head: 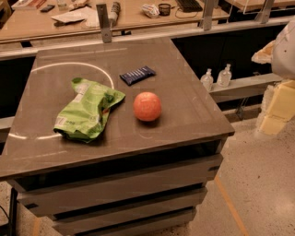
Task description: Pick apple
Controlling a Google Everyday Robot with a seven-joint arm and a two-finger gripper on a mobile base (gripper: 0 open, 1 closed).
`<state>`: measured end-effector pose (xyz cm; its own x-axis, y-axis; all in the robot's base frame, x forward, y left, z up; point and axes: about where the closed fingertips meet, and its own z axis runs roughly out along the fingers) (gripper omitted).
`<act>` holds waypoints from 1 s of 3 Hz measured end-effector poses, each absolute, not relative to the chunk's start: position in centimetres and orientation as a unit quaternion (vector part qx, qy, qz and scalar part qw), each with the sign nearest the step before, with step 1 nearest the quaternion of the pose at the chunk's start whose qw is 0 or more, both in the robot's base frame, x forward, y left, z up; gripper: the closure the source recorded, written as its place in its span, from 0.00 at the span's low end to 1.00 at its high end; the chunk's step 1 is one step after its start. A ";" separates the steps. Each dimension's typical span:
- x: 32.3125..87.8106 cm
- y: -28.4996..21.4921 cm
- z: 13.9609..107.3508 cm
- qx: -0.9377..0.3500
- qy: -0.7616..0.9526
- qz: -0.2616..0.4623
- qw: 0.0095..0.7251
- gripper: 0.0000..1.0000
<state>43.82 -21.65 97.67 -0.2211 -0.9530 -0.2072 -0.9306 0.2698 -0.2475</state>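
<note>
A red-orange apple [147,106] sits upright on a dark grey tabletop [184,115], a little right of centre and nearer the front edge than the back. Just to its left, with a narrow gap between them, lies a crumpled green snack bag [87,110] flat on its side; what it holds cannot be seen. Behind the apple, apart from it, a dark blue wrapped bar [137,75] lies at an angle. A thin white arc [69,64] curves across the left part of the surface, passing beside the bag.

Bare tabletop stretches from the apple to the right edge and to the front edge, and more bare surface runs along the back behind the bar. The left side of the apple is hemmed by the bag.

The robot's pale yellow-white end effector [276,108] hangs at the far right of the scene, off the tabletop and over the speckled floor [258,184], well apart from the apple; it is open.

Two clear bottles [216,77] stand side by side on a low ledge [249,83] beyond the right edge. A long desk [138,18] in the background carries a keyboard [189,4] and scattered small items.
</note>
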 end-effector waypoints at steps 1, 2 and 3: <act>43.8 -21.7 97.7 -0.603 0.781 -0.035 0.160 0.00; 45.4 -19.8 97.3 -0.619 0.767 -0.026 0.169 0.00; 48.5 -17.3 96.6 -0.635 0.752 -0.010 0.178 0.00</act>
